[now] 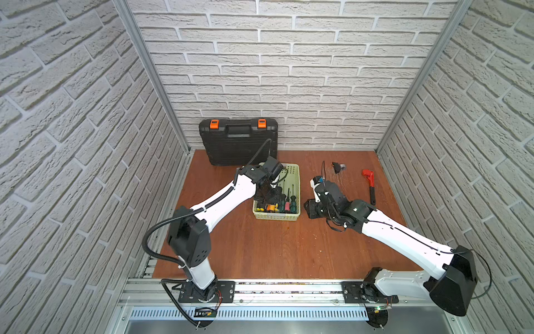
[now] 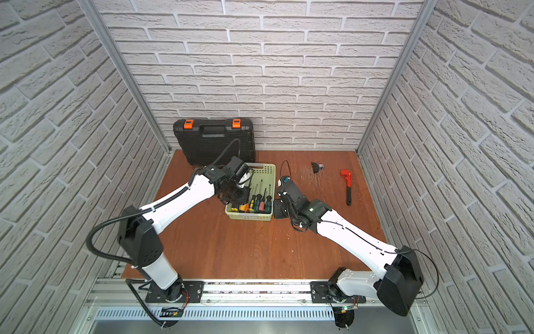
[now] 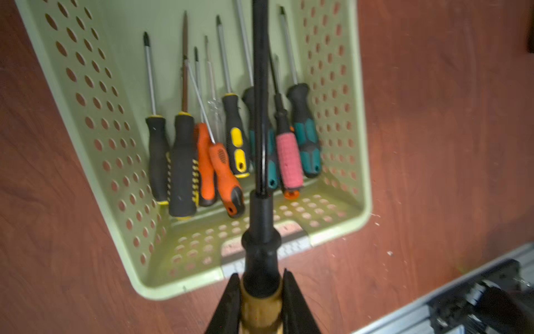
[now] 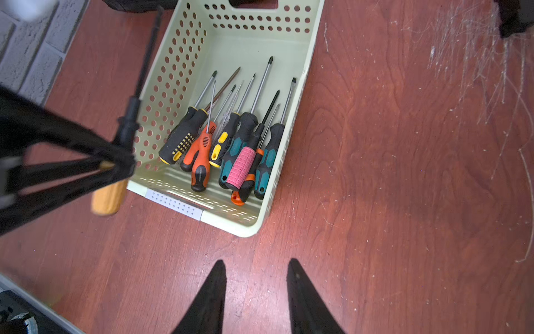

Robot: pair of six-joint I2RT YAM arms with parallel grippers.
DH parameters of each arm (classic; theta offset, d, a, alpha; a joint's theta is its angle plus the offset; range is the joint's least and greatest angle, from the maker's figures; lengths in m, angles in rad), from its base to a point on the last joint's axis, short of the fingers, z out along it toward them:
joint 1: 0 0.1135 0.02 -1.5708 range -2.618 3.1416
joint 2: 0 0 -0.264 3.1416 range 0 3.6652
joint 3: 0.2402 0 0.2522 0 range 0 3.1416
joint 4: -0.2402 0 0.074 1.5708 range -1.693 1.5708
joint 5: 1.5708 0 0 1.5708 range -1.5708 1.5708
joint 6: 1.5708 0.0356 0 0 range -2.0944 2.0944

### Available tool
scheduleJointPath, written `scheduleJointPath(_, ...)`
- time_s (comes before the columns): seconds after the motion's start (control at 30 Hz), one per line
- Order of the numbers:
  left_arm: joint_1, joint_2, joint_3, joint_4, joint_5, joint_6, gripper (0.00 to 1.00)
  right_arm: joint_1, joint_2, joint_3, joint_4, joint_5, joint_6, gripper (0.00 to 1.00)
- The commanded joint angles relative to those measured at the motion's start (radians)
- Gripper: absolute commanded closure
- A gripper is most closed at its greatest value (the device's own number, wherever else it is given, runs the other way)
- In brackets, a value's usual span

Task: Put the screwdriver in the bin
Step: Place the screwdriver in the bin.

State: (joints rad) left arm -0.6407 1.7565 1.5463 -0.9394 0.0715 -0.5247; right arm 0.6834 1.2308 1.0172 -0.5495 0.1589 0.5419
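Observation:
A screwdriver [image 3: 261, 225] with a wooden-yellow handle [image 4: 108, 199] and a long black shaft is clamped in my left gripper [image 3: 261, 277], which is shut on the handle. It hangs over the near end of the pale green perforated bin [image 1: 276, 217] [image 2: 250, 217] [image 3: 86, 86] [image 4: 237, 228], and its shaft runs along the bin's length toward the far end. In both top views the left gripper [image 1: 267, 199] [image 2: 235, 198] sits above the bin's near left part. My right gripper [image 4: 256, 261] [image 1: 312, 208] is open and empty, well above the table just right of the bin.
Several screwdrivers [image 3: 231, 144] [image 4: 231, 150] lie side by side in the bin's near half. A black toolcase with orange latches [image 1: 238, 141] leans on the back wall behind the bin. A red pipe wrench [image 1: 370, 185] and a small black part [image 1: 338, 167] lie at the right.

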Motion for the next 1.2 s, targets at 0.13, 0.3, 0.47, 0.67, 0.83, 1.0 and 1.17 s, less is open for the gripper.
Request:
scheduleJointPath(0.13, 0.048, 0.158, 0.087, 0.003, -0.089, 0.131, 0.94, -0.001, -0.022, -0.020, -0.022, 0.016, -0.005, 0.63)
scheduleJointPath(0.3, 0.088, 0.222, 0.091, 0.057, -0.069, 0.120, 0.94, 0.000, 0.008, -0.025, -0.023, -0.026, -0.012, 0.63)
scheduleJointPath(0.47, 0.089, 0.269, 0.092, 0.063, -0.070, 0.115, 0.93, 0.000, 0.012, -0.024, -0.023, -0.012, -0.014, 0.63)
scheduleJointPath(0.67, 0.089, 0.298, 0.088, 0.060, -0.098, 0.113, 0.91, -0.001, 0.029, -0.016, -0.016, -0.013, -0.017, 0.63)
scheduleJointPath(0.83, 0.090, 0.311, 0.089, 0.065, -0.091, 0.109, 0.87, 0.000, 0.038, -0.012, -0.024, -0.012, -0.020, 0.63)
scheduleJointPath(1.0, 0.089, 0.260, 0.078, 0.055, -0.093, 0.109, 0.87, -0.001, 0.030, -0.021, -0.021, -0.005, -0.010, 0.63)
scheduleJointPath(1.17, 0.081, 0.204, 0.094, 0.025, -0.068, 0.135, 0.84, 0.000, 0.040, -0.027, -0.003, -0.011, 0.002, 0.63)
